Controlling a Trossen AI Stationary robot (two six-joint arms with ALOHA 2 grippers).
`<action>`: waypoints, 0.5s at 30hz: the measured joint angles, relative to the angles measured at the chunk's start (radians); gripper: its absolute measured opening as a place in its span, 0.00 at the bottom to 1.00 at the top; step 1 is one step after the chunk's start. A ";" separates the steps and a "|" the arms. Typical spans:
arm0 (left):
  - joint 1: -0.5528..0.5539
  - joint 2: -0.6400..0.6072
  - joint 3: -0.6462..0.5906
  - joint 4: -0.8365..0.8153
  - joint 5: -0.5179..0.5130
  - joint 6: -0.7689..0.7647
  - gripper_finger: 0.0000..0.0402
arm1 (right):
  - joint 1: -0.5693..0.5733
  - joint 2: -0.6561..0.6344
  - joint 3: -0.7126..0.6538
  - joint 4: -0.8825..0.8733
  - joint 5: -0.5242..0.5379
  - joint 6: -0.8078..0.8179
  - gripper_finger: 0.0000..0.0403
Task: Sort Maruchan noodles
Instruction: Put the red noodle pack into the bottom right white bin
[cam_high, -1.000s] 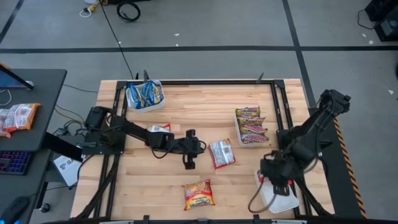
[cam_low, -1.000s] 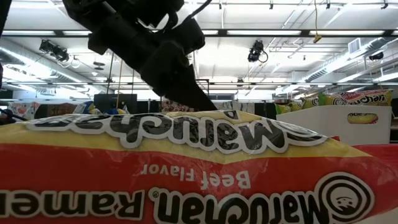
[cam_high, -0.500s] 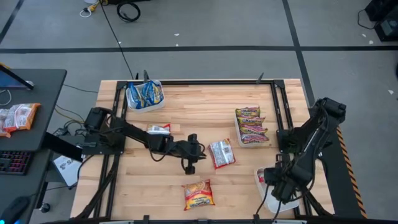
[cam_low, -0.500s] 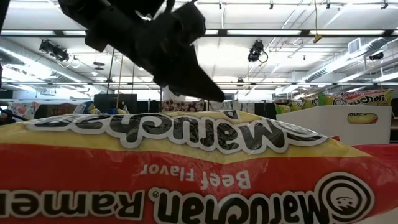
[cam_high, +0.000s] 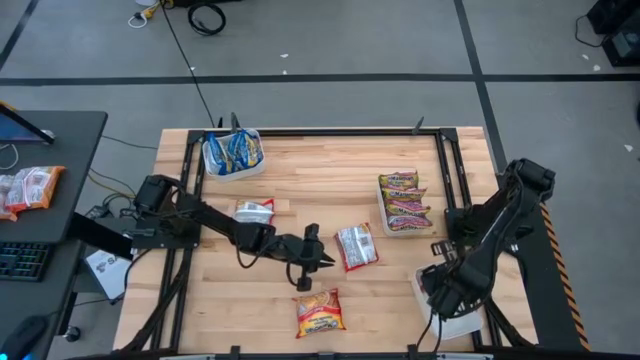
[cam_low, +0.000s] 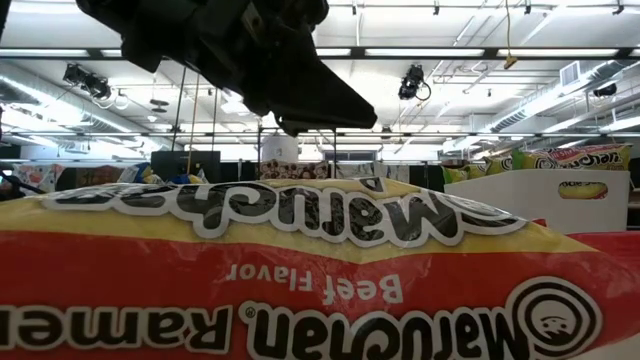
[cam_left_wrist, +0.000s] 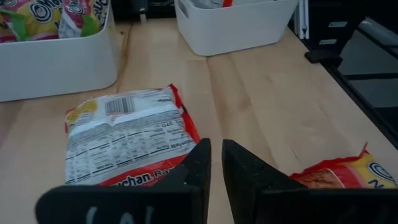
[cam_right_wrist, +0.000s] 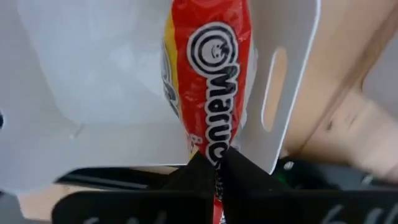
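Left gripper (cam_high: 322, 262): centre of the high view, fingers (cam_left_wrist: 199, 168) clenched on nothing, between the silver-white packet (cam_high: 356, 246) and the orange-red packet (cam_high: 319, 312) on the tabletop (cam_high: 330, 180).
Right gripper (cam_right_wrist: 210, 163): lower right, fingers pinched on a red packet (cam_right_wrist: 211, 68) hanging over a white tray (cam_high: 462, 325).
Yellow-green packets (cam_high: 403, 203): tray at right.
Blue-yellow packets (cam_high: 232, 152): tray at upper left.
Loose silver-white packet (cam_high: 254, 209): left of centre.

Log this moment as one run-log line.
left gripper: shut, empty, over table between loose packets | right gripper: shut on red packet in white tray | loose on table: three packets
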 joint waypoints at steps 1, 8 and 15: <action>-0.002 0.000 0.000 0.000 -0.004 0.001 0.11 | -0.001 -0.003 0.000 0.000 0.013 -0.036 0.03; -0.001 0.000 0.000 0.000 -0.007 0.013 0.11 | -0.008 -0.004 -0.030 0.015 0.096 -0.153 0.11; 0.000 -0.011 0.000 0.020 0.094 0.019 0.11 | -0.029 -0.023 -0.064 0.023 0.079 0.095 0.12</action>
